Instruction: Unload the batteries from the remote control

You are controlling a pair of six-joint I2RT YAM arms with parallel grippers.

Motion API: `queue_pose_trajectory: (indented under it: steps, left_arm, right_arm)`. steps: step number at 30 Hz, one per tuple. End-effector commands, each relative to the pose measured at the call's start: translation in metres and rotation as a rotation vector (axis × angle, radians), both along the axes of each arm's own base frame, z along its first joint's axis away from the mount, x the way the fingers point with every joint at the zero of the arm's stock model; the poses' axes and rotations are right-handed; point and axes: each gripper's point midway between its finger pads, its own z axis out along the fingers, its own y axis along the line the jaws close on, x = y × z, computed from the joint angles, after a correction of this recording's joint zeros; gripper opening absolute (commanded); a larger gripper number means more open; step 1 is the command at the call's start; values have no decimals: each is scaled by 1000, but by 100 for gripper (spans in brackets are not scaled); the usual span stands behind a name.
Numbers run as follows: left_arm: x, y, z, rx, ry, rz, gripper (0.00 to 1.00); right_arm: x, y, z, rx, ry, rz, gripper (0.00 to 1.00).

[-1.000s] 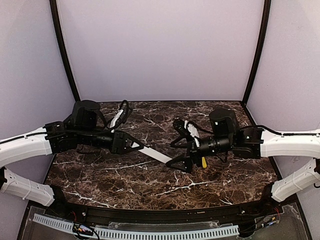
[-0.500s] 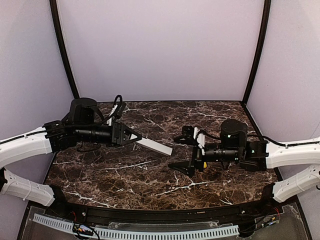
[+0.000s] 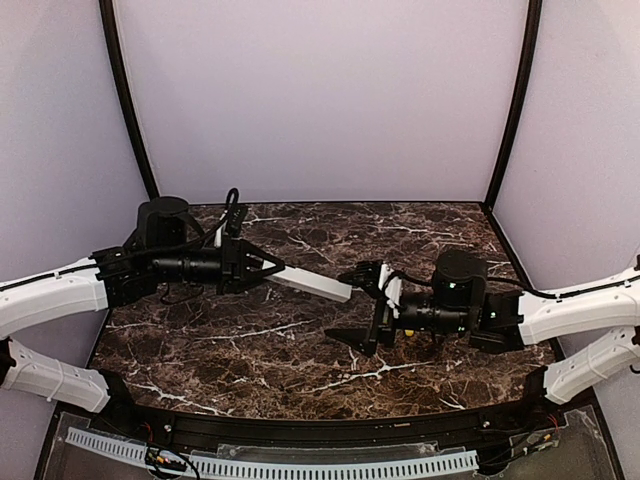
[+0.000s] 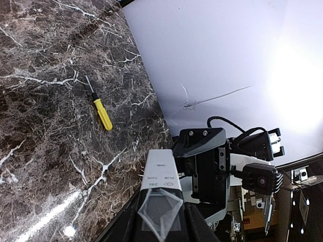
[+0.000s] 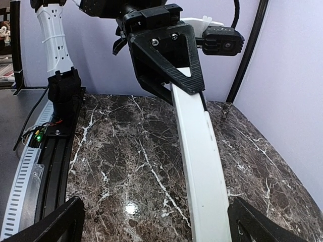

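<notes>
My left gripper is shut on one end of the remote control, a slim white bar held above the table and pointing right. In the left wrist view the remote control runs away from my fingers towards the right gripper. My right gripper stands wide open, facing the bar's free end. In the right wrist view the remote control passes between the open jaws, close to the right-hand finger, and the left gripper clamps its far end. The batteries are hidden.
A yellow-handled screwdriver lies on the dark marble table below the right gripper. Pale walls close in the back and both sides. A black rail runs along the near edge beside the arm bases.
The left gripper has carried the remote slightly up and towards the back, levelling it. The right gripper has turned almost on the spot, its open jaws now facing the remote's free end.
</notes>
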Motion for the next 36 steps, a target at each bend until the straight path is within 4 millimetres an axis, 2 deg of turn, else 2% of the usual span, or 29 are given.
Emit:
queue_pose_trajectory:
  steps: [1, 14, 19, 23, 28, 36]
  left_arm:
    - [-3, 0, 25, -89, -20, -12, 0]
    - [-7, -3, 34, -126, -2, -37, 0]
    - [-10, -4, 38, -135, -9, -59, 1]
    - [-14, -4, 43, -134, -20, -86, 0]
    - [-15, -4, 43, -128, -24, -90, 0]
    - [-17, -2, 43, -125, -26, -90, 1]
  right_arm:
    - [-1, 8, 5, 23, -38, 6, 98]
    - [4, 16, 6, 24, -55, -5, 93]
    - [18, 10, 12, 50, -80, -96, 96]
    - [22, 4, 12, 50, -110, -126, 96]
    - [11, 6, 12, 57, -105, -62, 87]
    - [5, 9, 13, 81, -77, -26, 60]
